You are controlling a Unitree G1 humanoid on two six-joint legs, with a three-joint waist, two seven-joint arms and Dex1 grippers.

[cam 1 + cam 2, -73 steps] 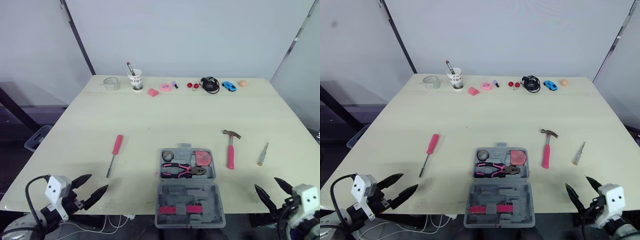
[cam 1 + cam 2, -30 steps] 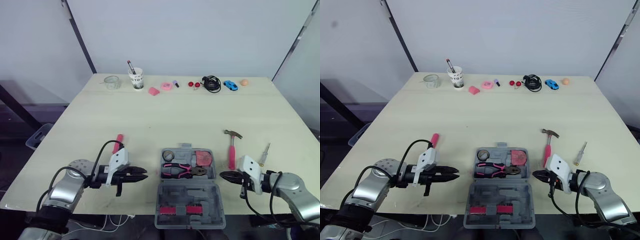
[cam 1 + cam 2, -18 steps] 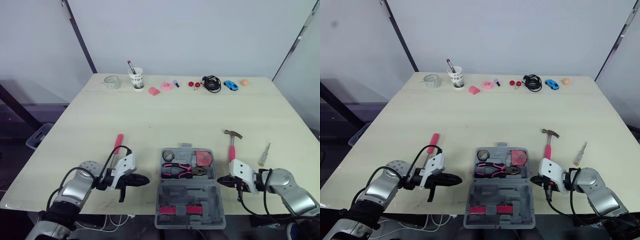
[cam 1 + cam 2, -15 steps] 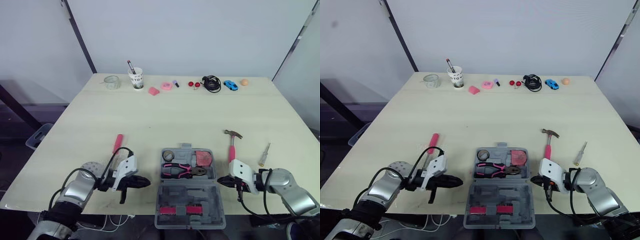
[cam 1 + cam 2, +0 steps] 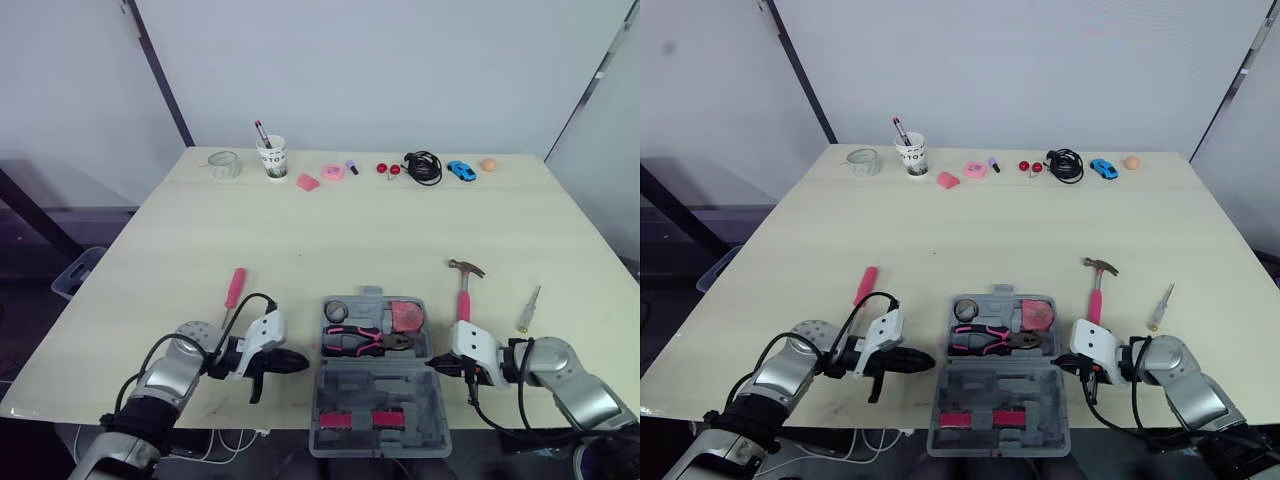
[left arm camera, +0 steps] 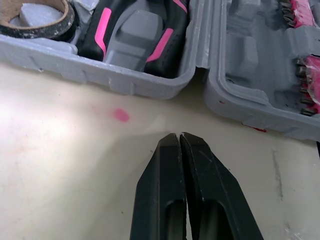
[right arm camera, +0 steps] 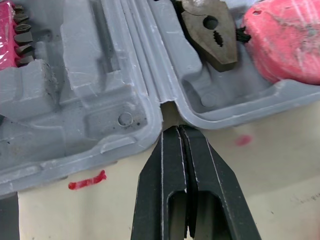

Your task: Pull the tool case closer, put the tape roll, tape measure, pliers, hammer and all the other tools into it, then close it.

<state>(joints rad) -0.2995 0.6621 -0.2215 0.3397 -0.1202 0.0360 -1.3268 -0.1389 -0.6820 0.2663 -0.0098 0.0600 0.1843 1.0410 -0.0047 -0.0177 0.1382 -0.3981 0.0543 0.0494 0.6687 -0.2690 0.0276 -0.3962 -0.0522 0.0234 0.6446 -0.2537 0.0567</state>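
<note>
Left pincer [image 6: 179, 136] and right pincer [image 7: 178, 129] clenched, empty. Now closer in, flanking the tool case [image 5: 377, 385] at the worktop's [image 5: 300, 230] front edge, ready to drag.

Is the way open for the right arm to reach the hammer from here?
Probably yes. The hammer lies on the table right of the tool case, just beyond the right gripper, nothing on it. The fingers are shut at the case's hinge gap, so they must back off and open.

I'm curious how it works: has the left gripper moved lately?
Yes. The left gripper has swung inward and now sits just left of the open tool case.
</note>
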